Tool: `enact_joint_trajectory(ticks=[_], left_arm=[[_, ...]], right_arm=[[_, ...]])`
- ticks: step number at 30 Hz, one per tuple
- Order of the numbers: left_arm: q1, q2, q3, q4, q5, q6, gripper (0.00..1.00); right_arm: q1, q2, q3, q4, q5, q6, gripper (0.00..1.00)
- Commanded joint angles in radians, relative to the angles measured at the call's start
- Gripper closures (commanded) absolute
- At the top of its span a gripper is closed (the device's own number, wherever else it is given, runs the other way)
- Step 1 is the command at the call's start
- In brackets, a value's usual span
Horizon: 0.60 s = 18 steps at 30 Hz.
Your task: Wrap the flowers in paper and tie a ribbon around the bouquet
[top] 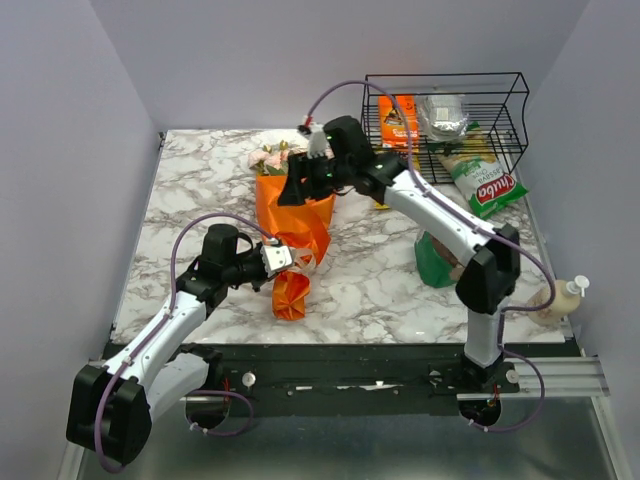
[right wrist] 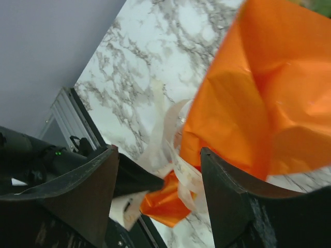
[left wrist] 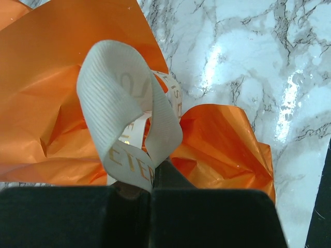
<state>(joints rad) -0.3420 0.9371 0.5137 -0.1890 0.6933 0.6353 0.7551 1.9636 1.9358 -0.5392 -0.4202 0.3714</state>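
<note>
Your bouquet, i.e. pale pink and cream roses in a cone of bright orange crinkled paper, lies approx. mid-table on the white marble-pattern tabletop. Blooms point to the far wall; the flared orange tail points toward the arm bases.

At the narrow waist sits a long, narrow pale cream ribbon w/ gold lettering, standing up in a loose loop over the paper. Your left gripper is closed tight on the ribbon's lower end, just beside the waist.

Your right gripper hangs over the wide upper part of the cone, fingers spread wide apart, nothing pinched btwn them. The paper and ribbon show beyond the gap; can't tell if a finger touches the paper.

Far right corner: black wire basket w/ an orange snack packet inside. A green-and-white chip bag leans at its front. A dark green pouch sits by the right arm.
</note>
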Motion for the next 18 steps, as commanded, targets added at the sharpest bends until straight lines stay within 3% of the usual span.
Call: enact_joint_trajectory(ticks=[1, 4, 9, 18], left_arm=[[-0.005, -0.008, 0.005, 0.011, 0.029, -0.022, 1.00], [-0.005, -0.001, 0.012, 0.013, 0.026, -0.034, 1.00], [-0.005, 0.008, 0.016, 0.017, 0.022, -0.034, 1.00], [-0.006, 0.025, 0.019, 0.028, 0.029, -0.052, 1.00]], right_arm=[[-0.083, -0.172, -0.178, 0.088, -0.067, -0.040, 0.27], [-0.080, -0.248, -0.323, 0.117, -0.136, -0.046, 0.31], [-0.065, -0.347, -0.648, 0.442, -0.183, 0.159, 0.31], [0.016, -0.250, -0.597, 0.432, -0.180, 0.164, 0.27]])
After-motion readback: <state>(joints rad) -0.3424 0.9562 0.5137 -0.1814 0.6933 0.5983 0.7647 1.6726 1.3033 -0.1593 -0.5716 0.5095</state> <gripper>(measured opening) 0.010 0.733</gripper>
